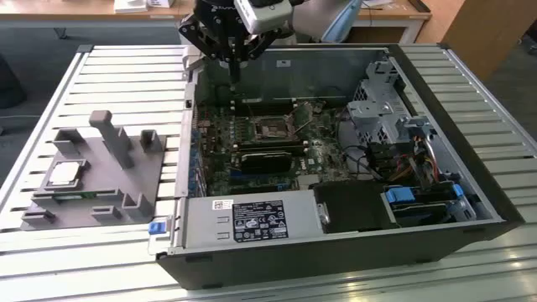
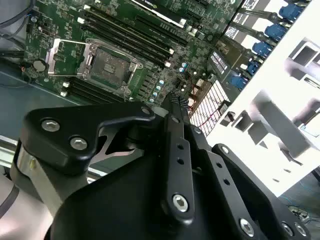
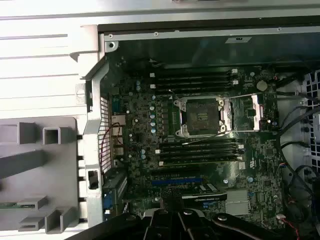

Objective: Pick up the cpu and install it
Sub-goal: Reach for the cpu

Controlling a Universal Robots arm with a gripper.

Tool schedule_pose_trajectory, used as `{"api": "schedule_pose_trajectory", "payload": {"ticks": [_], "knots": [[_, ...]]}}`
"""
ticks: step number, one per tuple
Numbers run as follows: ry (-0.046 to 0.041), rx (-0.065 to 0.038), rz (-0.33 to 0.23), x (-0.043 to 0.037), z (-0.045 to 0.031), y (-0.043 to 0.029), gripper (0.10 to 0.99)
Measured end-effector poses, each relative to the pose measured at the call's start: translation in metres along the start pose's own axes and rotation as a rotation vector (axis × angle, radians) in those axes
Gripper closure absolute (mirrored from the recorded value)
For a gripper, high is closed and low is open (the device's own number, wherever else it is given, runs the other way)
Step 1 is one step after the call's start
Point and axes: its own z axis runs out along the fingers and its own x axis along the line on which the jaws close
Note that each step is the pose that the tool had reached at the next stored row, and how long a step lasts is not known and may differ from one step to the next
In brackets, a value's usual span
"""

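The cpu [image 1: 65, 173] lies on the tray [image 1: 107, 186] at the exterior view's left.

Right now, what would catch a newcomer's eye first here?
An opened computer case lies on the slatted table, its green motherboard bared, the socket empty. The black gripper hangs above the case, and the cpu sits on a grey holder at the exterior view's left.

A robotics lab: an opened computer case [image 1: 336, 261] lies on a slatted metal desk [image 1: 126, 75] beside a grey parts fixture [image 1: 88, 207], wooden office furniture [image 1: 67, 11] behind.
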Motion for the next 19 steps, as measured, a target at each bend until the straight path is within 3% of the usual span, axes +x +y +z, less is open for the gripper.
{"api": "schedule_pose_trajectory", "payload": {"ticks": [19], "knots": [[0.0000, 0.000, 0.000, 0.0086, -0.0002, -0.0006, 0.980]]}}
